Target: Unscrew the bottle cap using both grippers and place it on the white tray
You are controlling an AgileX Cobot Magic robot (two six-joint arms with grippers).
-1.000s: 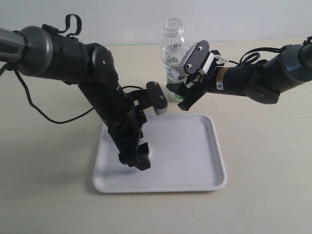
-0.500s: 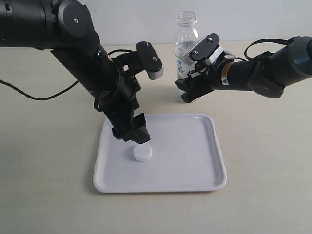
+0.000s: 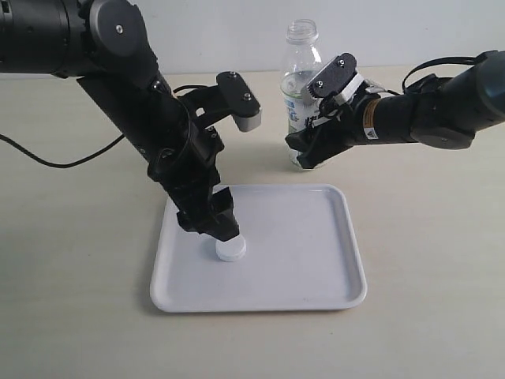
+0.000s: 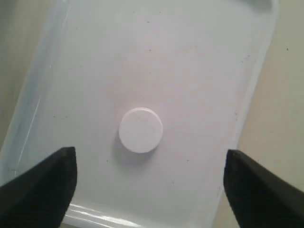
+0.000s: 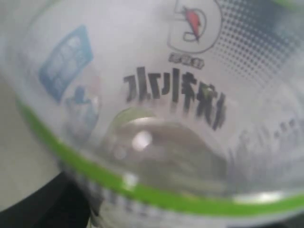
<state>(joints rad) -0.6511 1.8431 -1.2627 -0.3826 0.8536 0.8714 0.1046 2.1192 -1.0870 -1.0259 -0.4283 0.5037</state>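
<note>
The white bottle cap lies flat and free on the white tray, towards its left side. Just above it hangs my left gripper, open, its two dark fingertips wide apart with nothing between them. The clear bottle stands upright and uncapped on the table behind the tray. My right gripper is shut on its labelled lower body. The label fills the right wrist view and only a dark finger shows there.
The tray's middle and right side are bare. A black cable from the left arm trails over the table at the left. The left arm's links lean over the tray's back-left corner.
My left gripper has lifted off the tray, leaving the cap lying there in plain sight. The right gripper and the bottle it holds have shifted slightly to the right.
</note>
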